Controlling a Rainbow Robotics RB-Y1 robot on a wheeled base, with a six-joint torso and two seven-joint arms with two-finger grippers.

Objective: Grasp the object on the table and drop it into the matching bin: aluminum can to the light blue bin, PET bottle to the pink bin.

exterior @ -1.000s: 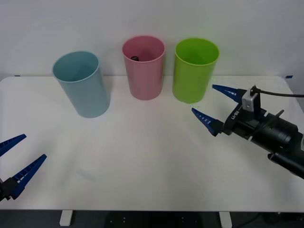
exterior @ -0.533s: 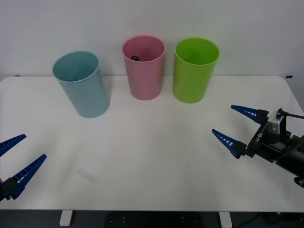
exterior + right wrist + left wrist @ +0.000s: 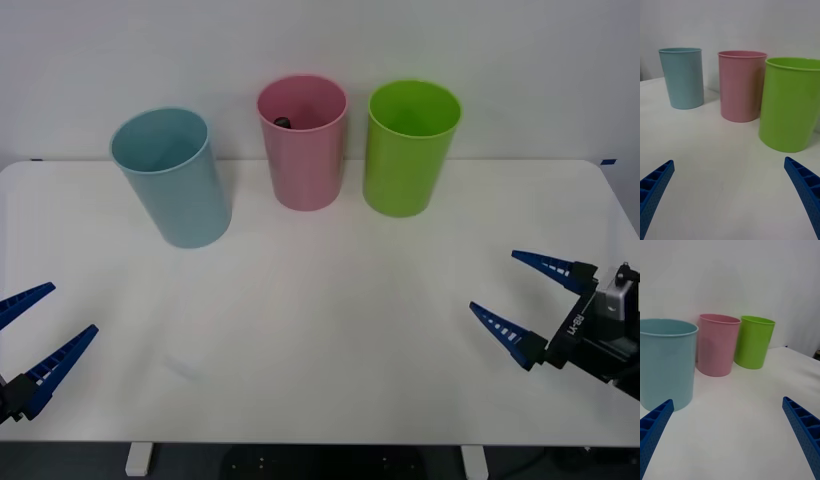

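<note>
Now PET bottle (image 3: pixel 284 123) inside pink bin (image 3: pixel 303 150), end effectors spread

This reads as a lab or test room set up for robot trials. A wide white rectangular tabletop with rounded corners (image 3: pixel 300 330) spans the frame, pushed against a bare pale wall (image 3: pixel 300 40) across the top. Three tall tapered plastic bins line up at upper centre: pale blue-teal (image 3: pixel 172 180), pink (image 3: pixel 302 145), lime green (image 3: pixel 408 150). Blue tape marks (image 3: pixel 608 161) sit at the table's far edges.
</note>
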